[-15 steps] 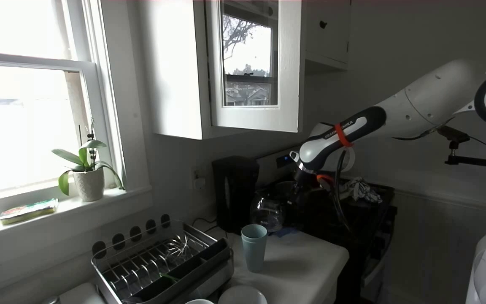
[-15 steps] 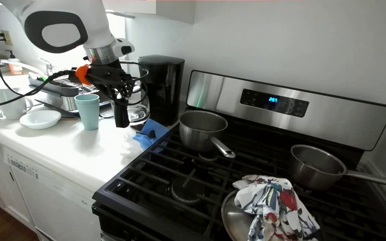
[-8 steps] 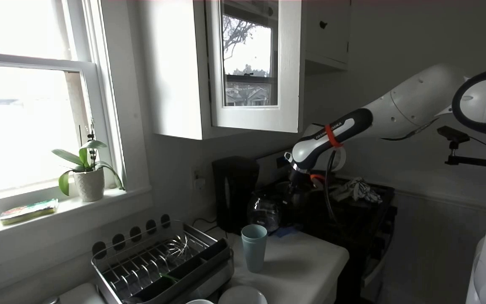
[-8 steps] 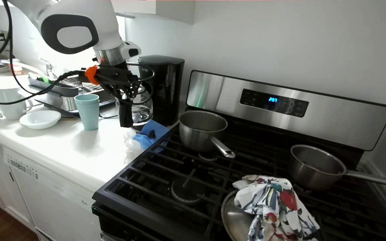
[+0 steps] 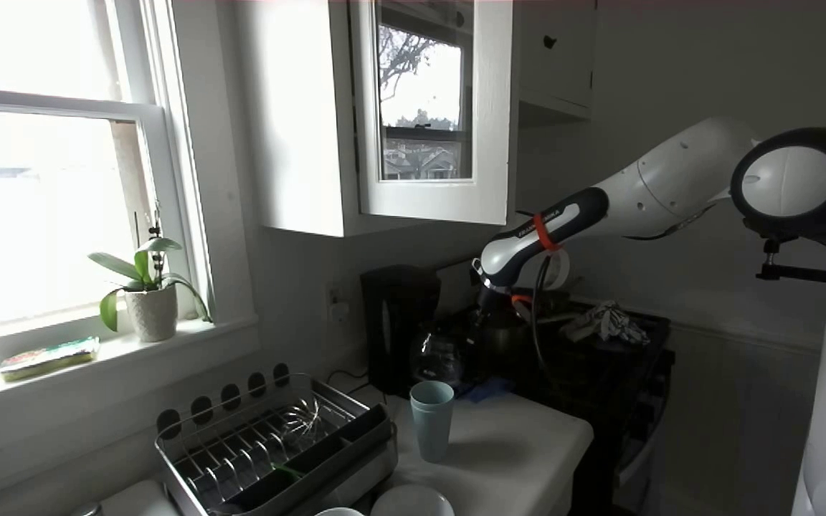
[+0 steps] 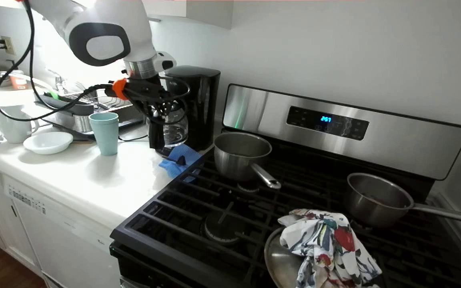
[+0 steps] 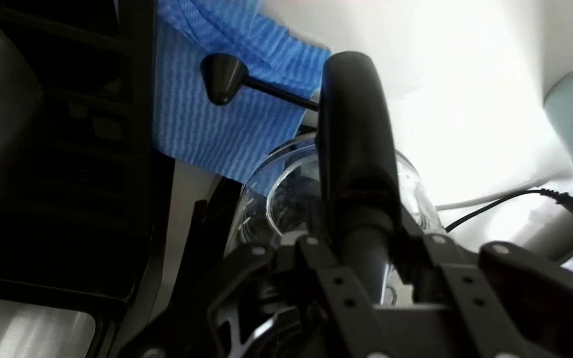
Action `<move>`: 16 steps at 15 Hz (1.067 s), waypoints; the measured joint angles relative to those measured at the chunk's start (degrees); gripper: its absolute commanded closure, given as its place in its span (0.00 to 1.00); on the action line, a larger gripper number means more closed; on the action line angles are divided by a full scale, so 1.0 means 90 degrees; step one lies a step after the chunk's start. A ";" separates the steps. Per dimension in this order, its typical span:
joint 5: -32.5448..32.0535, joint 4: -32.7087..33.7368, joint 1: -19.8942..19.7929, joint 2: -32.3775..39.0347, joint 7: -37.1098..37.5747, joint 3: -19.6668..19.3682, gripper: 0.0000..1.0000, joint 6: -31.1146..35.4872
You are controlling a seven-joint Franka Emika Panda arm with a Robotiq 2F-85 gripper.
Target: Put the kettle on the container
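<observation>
The kettle is a clear glass pot with a black handle (image 7: pixel 353 119). Its glass body (image 7: pixel 291 184) also shows in both exterior views (image 5: pixel 437 358) (image 6: pixel 176 130). My gripper (image 7: pixel 361 223) is shut on the upper end of the handle, one finger on each side, and in an exterior view (image 6: pixel 164 107) the handle hangs below it. The kettle looks upright, just in front of the black coffee maker (image 6: pixel 204 108), which also shows in an exterior view (image 5: pixel 399 330). I cannot tell whether the kettle touches its base. No other container is clear.
A blue cloth (image 6: pixel 184 156) with a small black knobbed rod (image 7: pixel 224 82) lies beside the kettle. A pale blue-green cup (image 6: pixel 104 134) and a dish rack (image 5: pixel 345 466) stand on the counter. A steel pot (image 6: pixel 238 156) sits on the stove (image 6: pixel 174 236).
My gripper has moved with the kettle toward the coffee maker: leftward in one view, rightward in another. The grip is unchanged. The cup, cloth and pots have not moved.
</observation>
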 measured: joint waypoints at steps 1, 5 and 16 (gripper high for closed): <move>0.0000 0.0102 -0.0023 0.0083 0.0074 0.0038 0.92 -0.0009; 0.0000 0.0539 -0.0124 0.0421 0.0339 0.0185 0.67 -0.0072; -0.0010 0.0779 -0.0227 0.0567 0.0406 0.0295 0.92 -0.0225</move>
